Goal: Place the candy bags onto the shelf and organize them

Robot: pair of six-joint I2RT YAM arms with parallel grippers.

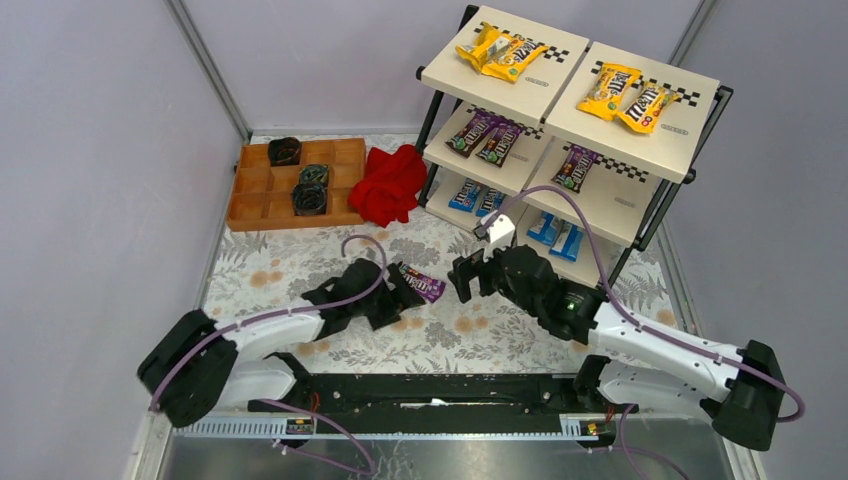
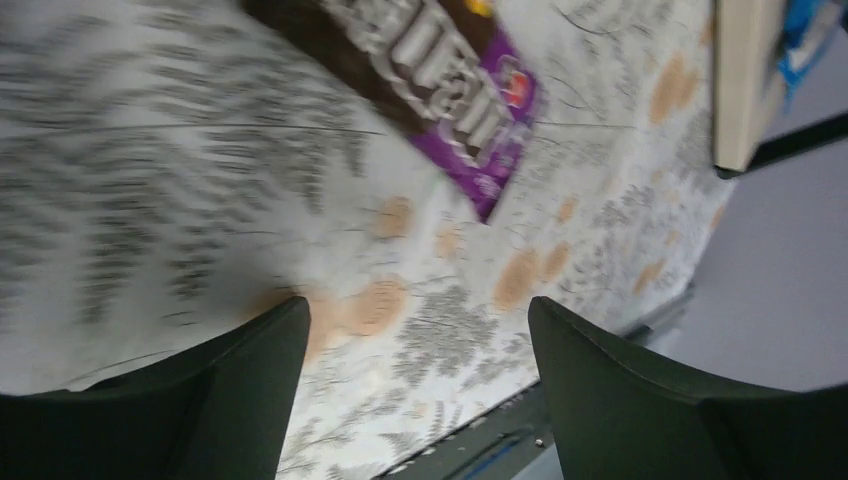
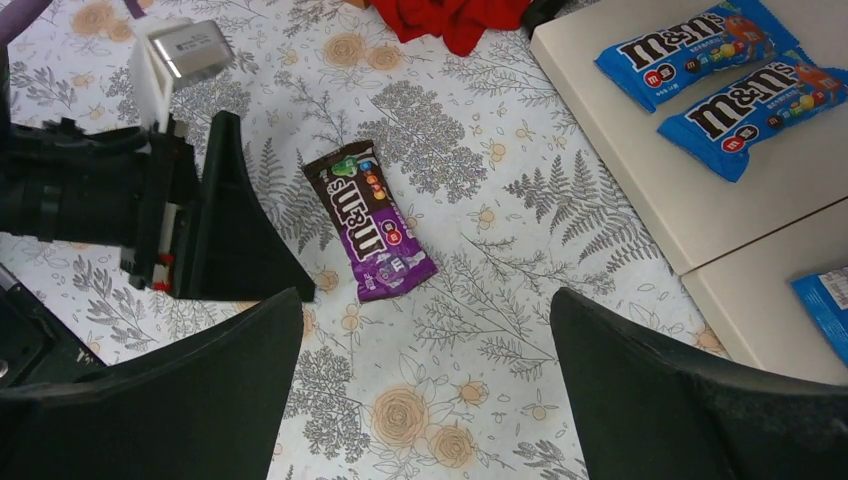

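Both arms reach over the floral surface point(image 1: 290, 262), the left gripper point(image 1: 402, 293) and right gripper point(image 1: 463, 278) each with jaws apart and empty. Beyond stands the shelf point(image 1: 655, 150), with yellow candy bags point(image 1: 500, 52) on top, purple ones in the middle and blue ones lowest. One purple packet point(image 3: 370, 222) lies flat on the surface between the two grippers.

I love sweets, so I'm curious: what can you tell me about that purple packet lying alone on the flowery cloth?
The purple packet is a small glossy pouch, dark brown at one end and purple at the other, with white m&m's lettering. It looks unopened and lies flat, face up, slantwise on the floral tablecloth, in front of the shelf. Only the cloth touches it. The left gripper and right gripper stand open nearby, apart from it.
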